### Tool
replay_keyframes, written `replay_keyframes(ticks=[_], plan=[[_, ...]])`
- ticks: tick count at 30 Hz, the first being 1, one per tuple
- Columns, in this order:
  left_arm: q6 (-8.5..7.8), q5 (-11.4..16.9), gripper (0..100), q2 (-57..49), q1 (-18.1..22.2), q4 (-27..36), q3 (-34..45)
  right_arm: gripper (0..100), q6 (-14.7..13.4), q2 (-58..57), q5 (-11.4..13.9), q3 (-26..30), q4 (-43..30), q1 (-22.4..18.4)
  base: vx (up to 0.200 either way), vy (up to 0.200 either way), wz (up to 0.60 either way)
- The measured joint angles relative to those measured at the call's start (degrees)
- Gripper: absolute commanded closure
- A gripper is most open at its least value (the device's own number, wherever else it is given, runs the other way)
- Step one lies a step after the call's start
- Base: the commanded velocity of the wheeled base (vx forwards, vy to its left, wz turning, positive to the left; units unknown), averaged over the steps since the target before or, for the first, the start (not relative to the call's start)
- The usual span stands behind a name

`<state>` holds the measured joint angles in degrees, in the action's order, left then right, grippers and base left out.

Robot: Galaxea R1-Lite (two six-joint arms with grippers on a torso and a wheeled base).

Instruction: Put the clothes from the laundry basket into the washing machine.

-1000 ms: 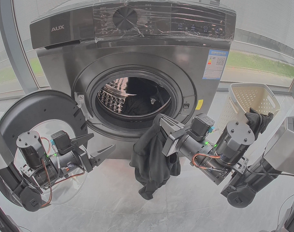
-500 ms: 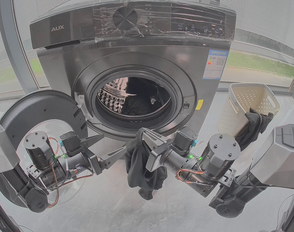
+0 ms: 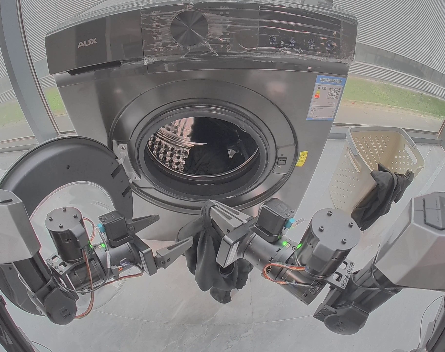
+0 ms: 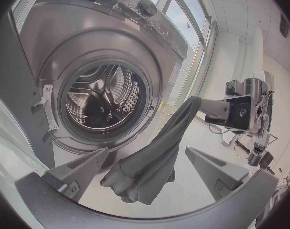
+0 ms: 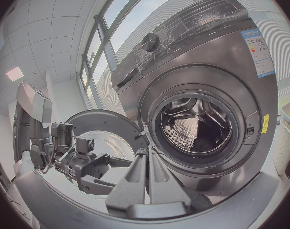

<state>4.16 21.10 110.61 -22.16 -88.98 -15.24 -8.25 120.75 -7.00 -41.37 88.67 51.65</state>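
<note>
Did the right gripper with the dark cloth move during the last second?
Yes. The right gripper, shut on the cloth, went toward the robot's left and lower against the washer's door ring.

**Both arms close in on the hanging garment**

The right gripper (image 3: 210, 207), clamped on the dark garment (image 3: 213, 267), has swung toward the robot's left and dropped a little. It went from the lower right of the washing machine (image 3: 203, 86) opening to just under its bottom rim. The cloth came along and now hangs in a shorter, tighter bunch. The left gripper (image 3: 174, 229), fingers spread, has moved in toward it, so the cloth now hangs between those fingers
</note>
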Motion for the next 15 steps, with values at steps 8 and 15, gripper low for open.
replay_keyframes(ticks=[8,15], plan=[[-0.24,0.8,0,3.9,0.1,0.0,-2.1,100,0.0,-0.5,0.0,0.8,0.0,0.2,0.000,0.000,0.00],[-0.35,4.0,0,8.2,0.1,0.0,-6.5,100,0.1,-0.7,0.2,1.0,0.0,0.2,0.000,0.000,0.00]])
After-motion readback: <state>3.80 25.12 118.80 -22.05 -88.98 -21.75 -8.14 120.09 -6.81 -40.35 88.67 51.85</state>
